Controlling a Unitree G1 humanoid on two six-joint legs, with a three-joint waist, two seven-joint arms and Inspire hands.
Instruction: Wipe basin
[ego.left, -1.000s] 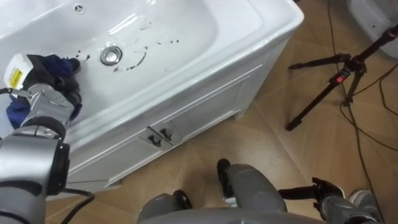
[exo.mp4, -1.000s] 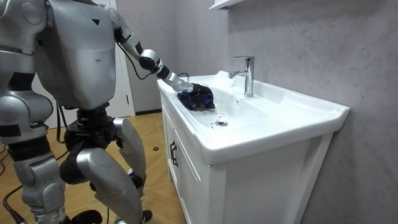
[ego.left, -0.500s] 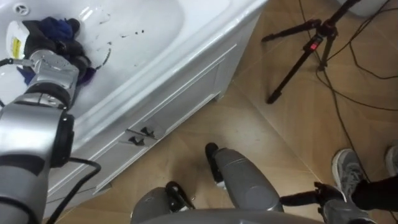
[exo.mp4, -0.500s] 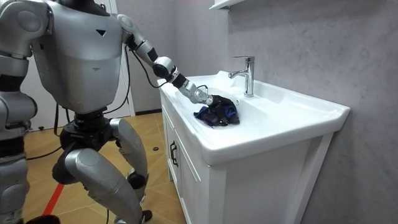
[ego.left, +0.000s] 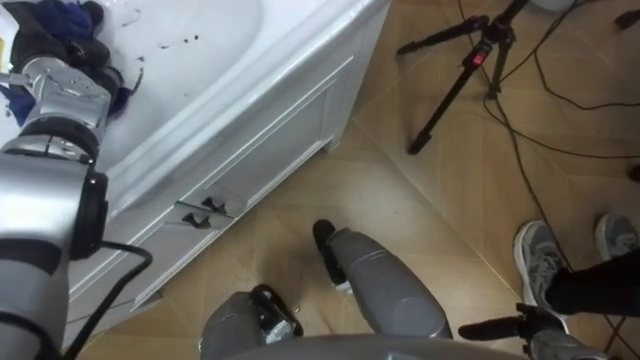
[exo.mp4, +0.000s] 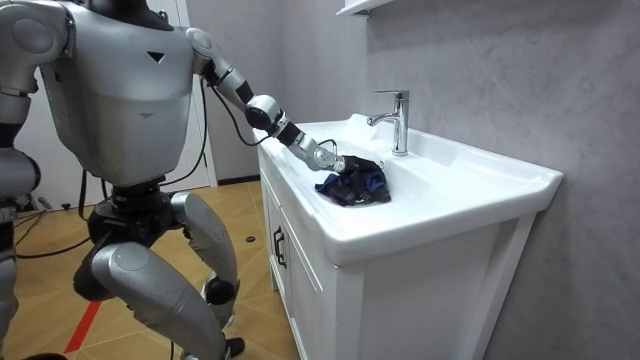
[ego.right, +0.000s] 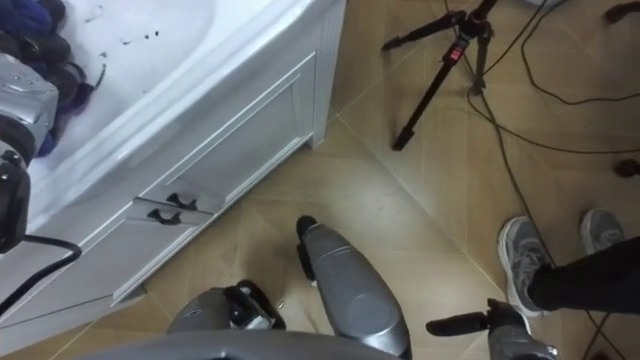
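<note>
Wiping stroke is in hand: at upper left, my left hand (ego.left: 65, 85) is closed round the dark blue cloth (ego.left: 57, 13) inside the basin (ego.left: 215, 55), and next, I think, it must sweep over the dark marks (ego.left: 165, 42).

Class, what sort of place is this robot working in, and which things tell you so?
Probably a bathroom set up for recording: a white basin with a chrome tap sits on a vanity cabinet, and a tripod stands on the wooden floor. Its left hand grips a blue cloth.
</note>
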